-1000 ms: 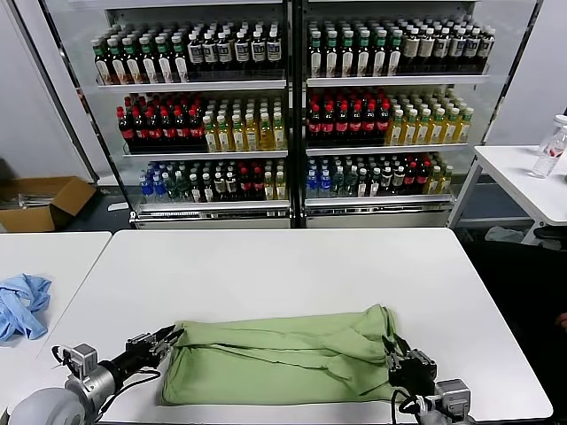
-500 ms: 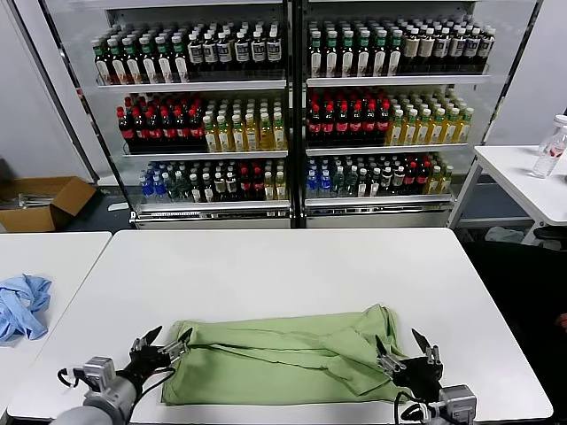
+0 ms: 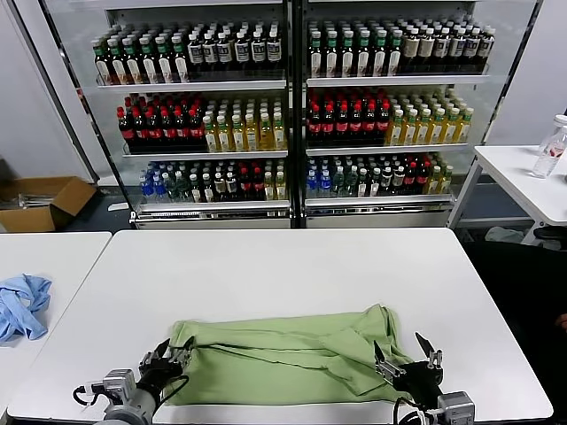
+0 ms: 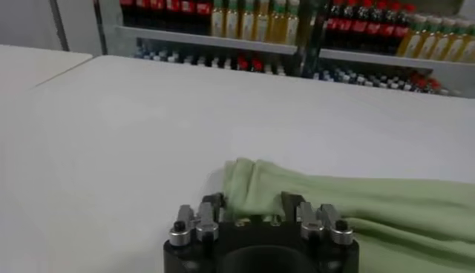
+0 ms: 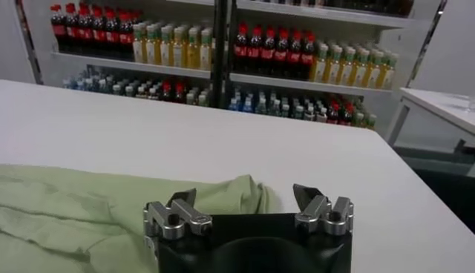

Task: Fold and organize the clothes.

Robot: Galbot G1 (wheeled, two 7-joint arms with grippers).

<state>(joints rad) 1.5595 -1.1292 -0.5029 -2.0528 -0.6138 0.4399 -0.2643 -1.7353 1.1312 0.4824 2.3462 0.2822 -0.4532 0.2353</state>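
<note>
Both grippers sat at the near table edge, left gripper (image 3: pixel 168 359) and right gripper (image 3: pixel 407 359) spread open, gripping nothing, at opposite ends of the polo shirt (image 3: pixel 283 363). It lay folded into a long band; further folds likely remained.

A white table (image 3: pixel 292 266) is filling the foreground. Directly behind the white table, two glass-fronted drink coolers (image 3: pixel 292 106) are standing side by side, their shelves carrying rows of dark, red, yellow and blue bottles (image 3: pixel 239 133) under bright interior light. To the left of the white table, a second white tabletop (image 3: pixel 40 257) is holding a crumpled light blue cloth (image 3: pixel 22 305). Beyond that, an open cardboard box (image 3: pixel 44 202) is sitting on the floor. To the right of the coolers, a smaller white table (image 3: pixel 523 181) is bearing a clear plastic bottle (image 3: pixel 551 146).
</note>
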